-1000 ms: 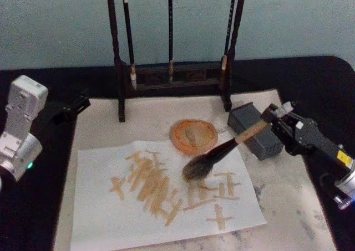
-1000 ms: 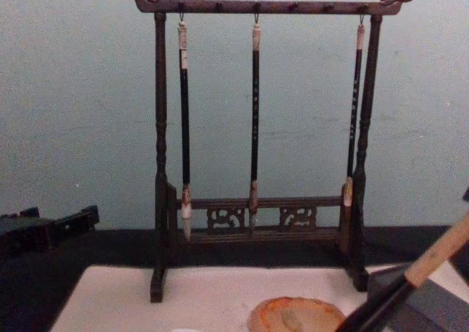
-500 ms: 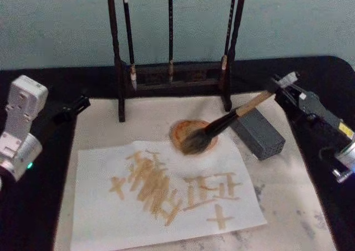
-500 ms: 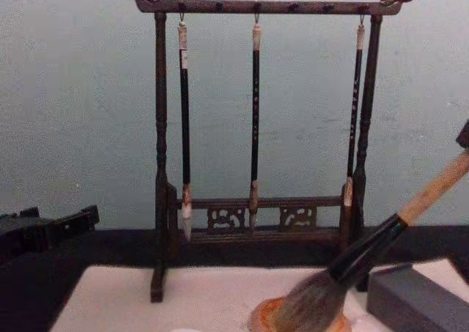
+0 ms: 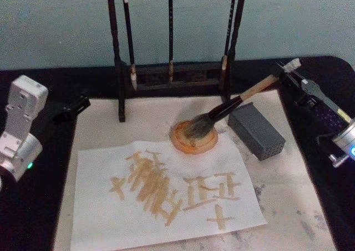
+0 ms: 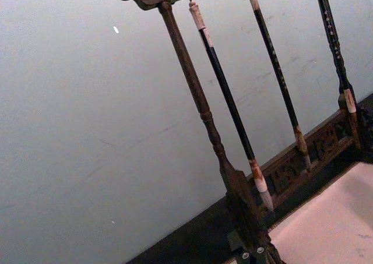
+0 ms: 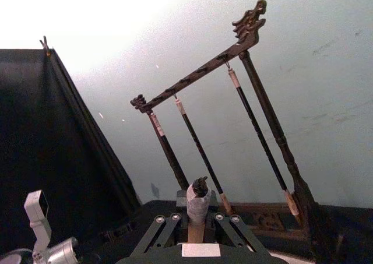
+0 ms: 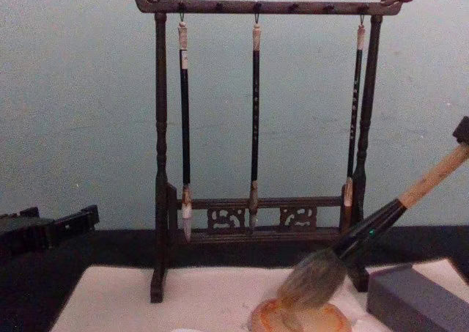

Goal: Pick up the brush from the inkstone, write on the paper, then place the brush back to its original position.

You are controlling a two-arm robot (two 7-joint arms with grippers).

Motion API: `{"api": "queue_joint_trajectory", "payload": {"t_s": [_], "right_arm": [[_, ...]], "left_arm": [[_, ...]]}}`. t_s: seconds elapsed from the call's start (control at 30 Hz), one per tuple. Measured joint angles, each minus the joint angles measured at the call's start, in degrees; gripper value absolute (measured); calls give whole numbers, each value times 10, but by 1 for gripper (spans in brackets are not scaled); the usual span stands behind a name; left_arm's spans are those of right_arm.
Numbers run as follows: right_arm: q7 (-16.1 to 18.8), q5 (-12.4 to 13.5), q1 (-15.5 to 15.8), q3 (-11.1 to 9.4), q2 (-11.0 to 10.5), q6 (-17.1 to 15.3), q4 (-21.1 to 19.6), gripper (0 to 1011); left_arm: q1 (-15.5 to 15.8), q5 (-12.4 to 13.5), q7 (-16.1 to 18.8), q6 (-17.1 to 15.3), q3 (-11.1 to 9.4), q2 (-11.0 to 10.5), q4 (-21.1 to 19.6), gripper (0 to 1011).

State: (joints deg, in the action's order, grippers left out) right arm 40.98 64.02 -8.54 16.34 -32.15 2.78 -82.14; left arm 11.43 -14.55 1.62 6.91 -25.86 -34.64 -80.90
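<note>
The brush (image 5: 222,113) slants down from the right, its bushy grey-brown head (image 8: 311,280) resting on the round orange inkstone (image 5: 190,144). My right gripper (image 5: 285,72) is shut on the top of the pale handle (image 8: 434,178), high above the table's back right. In the right wrist view the taped end of the handle (image 7: 197,204) stands between the jaws. The white paper (image 5: 105,218), covered in tan strokes, lies in front of the inkstone (image 8: 322,320). My left gripper (image 5: 70,108) is parked off the mat's left edge, far from the brush.
A dark wooden rack (image 5: 121,68) with three thin hanging brushes (image 8: 256,119) stands just behind the inkstone. A grey block (image 5: 256,130) lies right of the inkstone, under the brush handle. The pale felt mat (image 5: 288,206) spreads under the paper.
The brush left the paper's right part and swung back and up, then its head came down on the inkstone. My right gripper drew back toward the far right. The left arm stayed still.
</note>
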Motion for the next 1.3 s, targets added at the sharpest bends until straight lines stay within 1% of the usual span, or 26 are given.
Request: {"api": "queue_joint_trajectory", "payload": {"t_s": [0.23,0.3,0.5,0.67,0.77,0.9,1.13,1.3], "right_arm": [[15,18,-24,9,9,-9,32,165],[15,20,-26,10,11,-10,36,165],[22,28,-46,19,19,-15,67,165],[27,29,-62,26,25,-18,93,165],[29,30,-75,30,32,-21,119,165],[32,30,-83,33,37,-24,137,165],[37,29,-100,37,48,-29,180,165],[38,29,-106,37,52,-30,197,165]], "left_arm": [[0,0,0,0,0,0,0,1002],[0,0,0,0,0,0,0,1002],[0,0,0,0,0,0,0,1002],[0,0,0,0,0,0,0,1000],[0,0,0,0,0,0,0,1002],[0,0,0,0,0,0,0,1002],[0,0,0,0,0,0,0,1002],[0,0,0,0,0,0,0,1002]]}}
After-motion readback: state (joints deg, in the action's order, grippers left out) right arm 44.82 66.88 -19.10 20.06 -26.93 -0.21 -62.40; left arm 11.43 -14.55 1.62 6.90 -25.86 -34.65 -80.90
